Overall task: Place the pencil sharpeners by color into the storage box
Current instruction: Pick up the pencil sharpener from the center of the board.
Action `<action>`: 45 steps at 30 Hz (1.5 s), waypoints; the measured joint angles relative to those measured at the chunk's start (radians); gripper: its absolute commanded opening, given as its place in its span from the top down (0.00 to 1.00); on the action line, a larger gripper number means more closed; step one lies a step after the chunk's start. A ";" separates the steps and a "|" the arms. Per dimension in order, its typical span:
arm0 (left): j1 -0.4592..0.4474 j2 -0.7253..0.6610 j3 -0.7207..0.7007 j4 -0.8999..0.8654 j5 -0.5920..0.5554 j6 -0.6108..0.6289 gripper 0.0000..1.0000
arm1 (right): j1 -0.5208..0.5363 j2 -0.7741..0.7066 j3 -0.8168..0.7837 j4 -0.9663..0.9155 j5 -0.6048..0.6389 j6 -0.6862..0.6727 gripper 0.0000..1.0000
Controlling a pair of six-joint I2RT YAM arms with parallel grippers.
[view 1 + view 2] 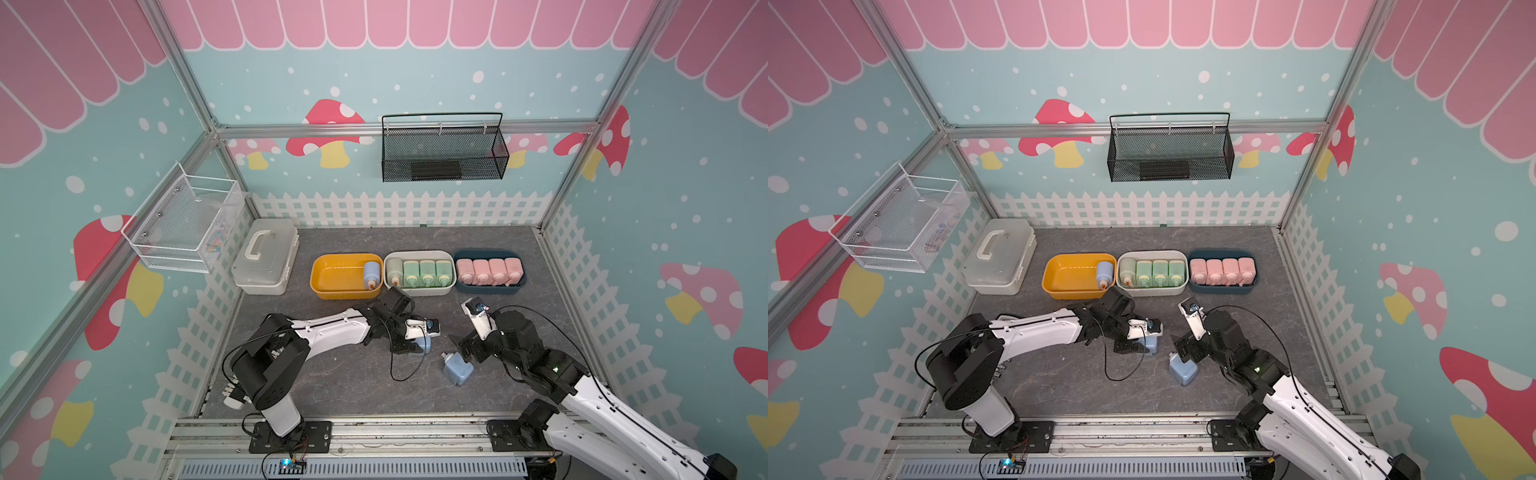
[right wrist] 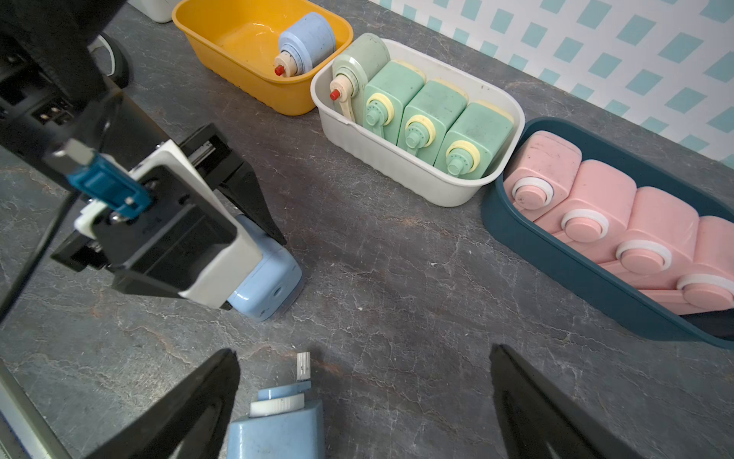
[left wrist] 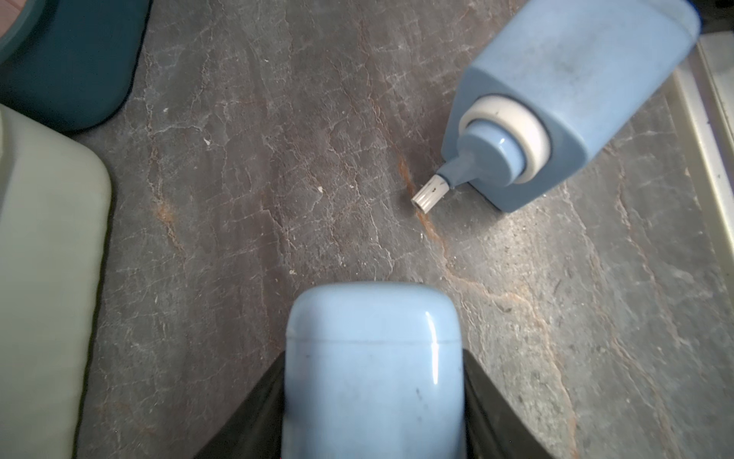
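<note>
Left claw (image 3: 373, 357): is pinching first blue sharpener (image 2: 274, 278) by both sides, sitting on worktop (image 2: 397, 278).
Right claw (image 2: 363, 351): is gaping wide, gripping nothing, hovering above second blue sharpener (image 2: 278, 433) lying nearby.
Yellow bin (image 2: 246, 89): is holding third blue sharpener (image 2: 310, 37).

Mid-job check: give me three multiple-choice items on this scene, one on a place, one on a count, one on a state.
1. Which bin holds a blue sharpener? A red bin; B yellow bin; C purple bin.
2. How many pink sharpeners are sorted? A two; B four; C six.
3. The right gripper is: A open; B shut on a pink sharpener; C out of view.
Answers: 1 B, the blue one stands in it; 2 B, four sit side by side; 3 A, its jaws stand wide apart.
</note>
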 measured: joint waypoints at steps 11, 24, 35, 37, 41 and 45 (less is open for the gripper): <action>0.002 0.000 -0.008 0.039 -0.031 -0.125 1.00 | 0.000 0.001 0.000 0.003 -0.001 0.006 0.01; 0.002 -0.061 -0.039 0.064 -0.099 -0.266 1.00 | 0.000 0.018 -0.002 0.051 0.003 0.014 0.01; 0.001 -0.199 -0.094 0.074 -0.255 -0.434 1.00 | 0.000 0.080 -0.002 0.182 -0.050 0.014 0.01; 0.002 -0.204 -0.098 0.064 -0.288 -0.471 1.00 | 0.000 0.095 -0.002 0.213 -0.063 0.013 0.01; 0.013 -0.222 -0.098 0.044 -0.312 -0.539 1.00 | 0.000 0.135 -0.002 0.277 -0.081 0.011 0.01; 0.047 -0.268 -0.098 0.025 -0.314 -0.618 1.00 | 0.000 0.188 -0.002 0.331 -0.098 0.011 0.01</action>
